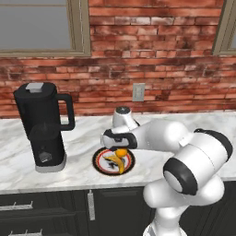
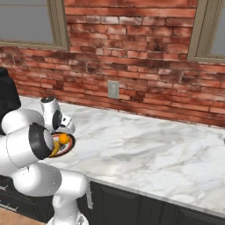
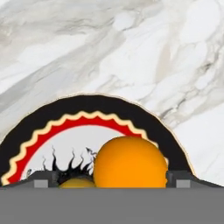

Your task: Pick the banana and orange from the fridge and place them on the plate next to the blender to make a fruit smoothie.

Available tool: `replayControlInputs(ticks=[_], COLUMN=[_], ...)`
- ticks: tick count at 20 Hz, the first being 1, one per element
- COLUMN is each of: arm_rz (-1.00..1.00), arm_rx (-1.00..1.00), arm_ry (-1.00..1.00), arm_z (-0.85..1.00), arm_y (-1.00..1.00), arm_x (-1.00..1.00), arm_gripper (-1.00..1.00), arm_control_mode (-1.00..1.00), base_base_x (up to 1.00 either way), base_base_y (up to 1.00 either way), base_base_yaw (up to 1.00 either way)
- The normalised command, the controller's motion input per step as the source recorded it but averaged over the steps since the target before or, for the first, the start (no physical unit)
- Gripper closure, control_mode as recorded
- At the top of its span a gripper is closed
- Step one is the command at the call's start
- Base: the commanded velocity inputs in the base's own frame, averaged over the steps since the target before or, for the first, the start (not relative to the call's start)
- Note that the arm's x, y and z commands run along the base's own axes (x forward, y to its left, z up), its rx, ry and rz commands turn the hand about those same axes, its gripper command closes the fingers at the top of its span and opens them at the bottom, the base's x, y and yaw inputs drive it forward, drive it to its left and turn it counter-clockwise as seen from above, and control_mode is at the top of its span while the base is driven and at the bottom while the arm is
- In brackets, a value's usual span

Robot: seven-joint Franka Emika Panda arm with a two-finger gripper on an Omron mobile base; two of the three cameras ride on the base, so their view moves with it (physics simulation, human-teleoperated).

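Left base view: orange (image 1: 121,152) and banana (image 1: 118,163) on plate (image 1: 100,161), right of blender (image 1: 43,127), short of table (image 1: 69,177) front edge.

Right base view: bare marble rightward.

Hand view: claw (image 3: 109,179) tips spread wide apart, flanking orange, gripping nothing.

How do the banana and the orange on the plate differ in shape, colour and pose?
The orange is a round ball; the banana is long and curved. The orange is bright orange, the banana yellow. The orange sits toward the wall side of the plate; the banana lies flat, reaching toward the plate's front edge. Both rest on the plate beside the blender, close together, though contact is unclear.
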Motion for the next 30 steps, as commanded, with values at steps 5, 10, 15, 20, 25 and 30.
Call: replayControlInputs(ticks=[5, 10, 15, 20, 25, 30], arm_rz=[0.0, 0.0, 0.03, 0.07, 0.01, -0.01], arm_rx=[0.0, 0.0, 0.01, 0.08, 0.11, 0.01], arm_ry=[-0.28, -0.35, -0.31, -0.24, -0.23, -0.16], arm_z=[0.83, 1.0, 1.0, 1.0, 1.0, 0.35], arm_y=[-0.06, -0.28, -0.49, -0.73, -0.82, -0.22], arm_x=[-0.81, -1.0, -1.0, -1.0, -1.0, -0.34], arm_gripper=[-1.0, -1.0, -1.0, -1.0, -1.0, -1.0], arm_control_mode=[-1.0, -1.0, -1.0, -1.0, -1.0, -1.0], base_base_x=[0.0, 0.0, 0.0, 0.0, 0.0, 0.0], base_base_y=[0.0, 0.0, 0.0, 0.0, 0.0, 0.0], base_base_yaw=[0.0, 0.0, 0.0, 0.0, 0.0, 0.0])
